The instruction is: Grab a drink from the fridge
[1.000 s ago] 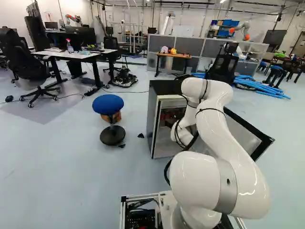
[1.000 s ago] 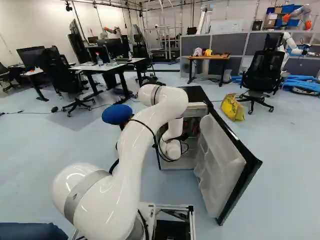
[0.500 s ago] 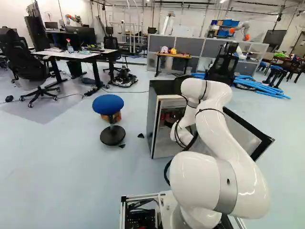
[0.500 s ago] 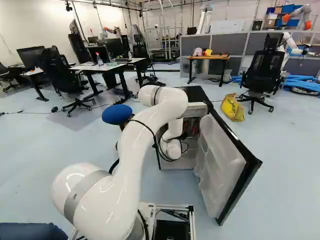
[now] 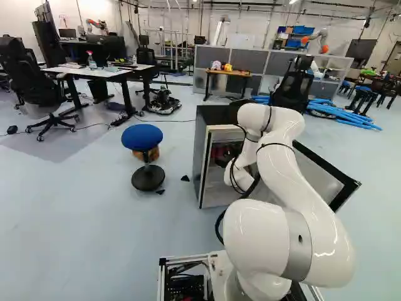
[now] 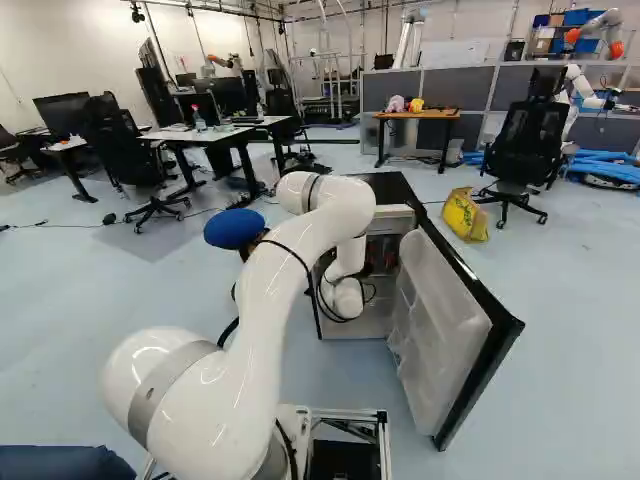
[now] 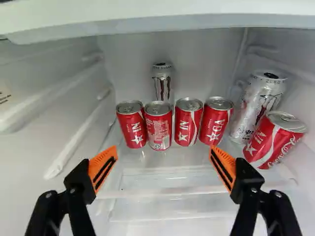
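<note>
Four red cans [image 7: 188, 125]: upright in a close row on the shelf [image 7: 167, 183], ahead of my fingers; drinks for the taking.
Gripper [image 7: 164, 149]: wide open, orange pads [image 7: 97, 162] facing each other, nothing held.
Fridge [image 5: 200, 153]: door [image 6: 445, 325] open, my arm [image 6: 235, 340] reaching inside.
Step in hand: lining up on a can, by my judgement; no grasp made.
Next move: pick one of the row, advance level until the pads flank it, then close. The second can [image 7: 158, 130], with the fine-print panel, looks nearest my centre line; neighbours sit tight, so finger room needs care.
Row axes: long axes near vertical, lids up, across my line of approach.
Rear silver can [image 7: 162, 86]: upright behind the row.
Outer pair: silver can by the wall [image 7: 258, 105] and red can in front of it [image 7: 275, 140] appear to slant, lids away from the row; true lean or view angle, cannot tell.
</note>
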You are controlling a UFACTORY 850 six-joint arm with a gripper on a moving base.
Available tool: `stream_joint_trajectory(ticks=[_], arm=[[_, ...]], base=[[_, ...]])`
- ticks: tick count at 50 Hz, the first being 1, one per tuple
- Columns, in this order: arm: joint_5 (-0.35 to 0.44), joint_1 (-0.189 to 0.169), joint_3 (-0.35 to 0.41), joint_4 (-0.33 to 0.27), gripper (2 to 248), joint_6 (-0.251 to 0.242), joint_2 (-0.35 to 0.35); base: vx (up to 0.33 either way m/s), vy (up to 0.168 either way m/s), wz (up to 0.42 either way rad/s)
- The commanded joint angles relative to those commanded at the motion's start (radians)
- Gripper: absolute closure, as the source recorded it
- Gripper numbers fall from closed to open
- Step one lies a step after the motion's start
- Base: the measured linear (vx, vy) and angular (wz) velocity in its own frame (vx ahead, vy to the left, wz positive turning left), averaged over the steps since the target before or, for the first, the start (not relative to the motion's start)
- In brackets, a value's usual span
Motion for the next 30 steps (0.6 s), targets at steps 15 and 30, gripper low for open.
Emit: stream_joint_trajectory(ticks=[15,30], arm=[[0.000,0.000,0.000,0.000,20,0.000,0.000],[0.000,0.000,0.000,0.000,56,0.000,0.000]], base=[[0.000,0.000,0.000],[0.000,0.000,0.000]])
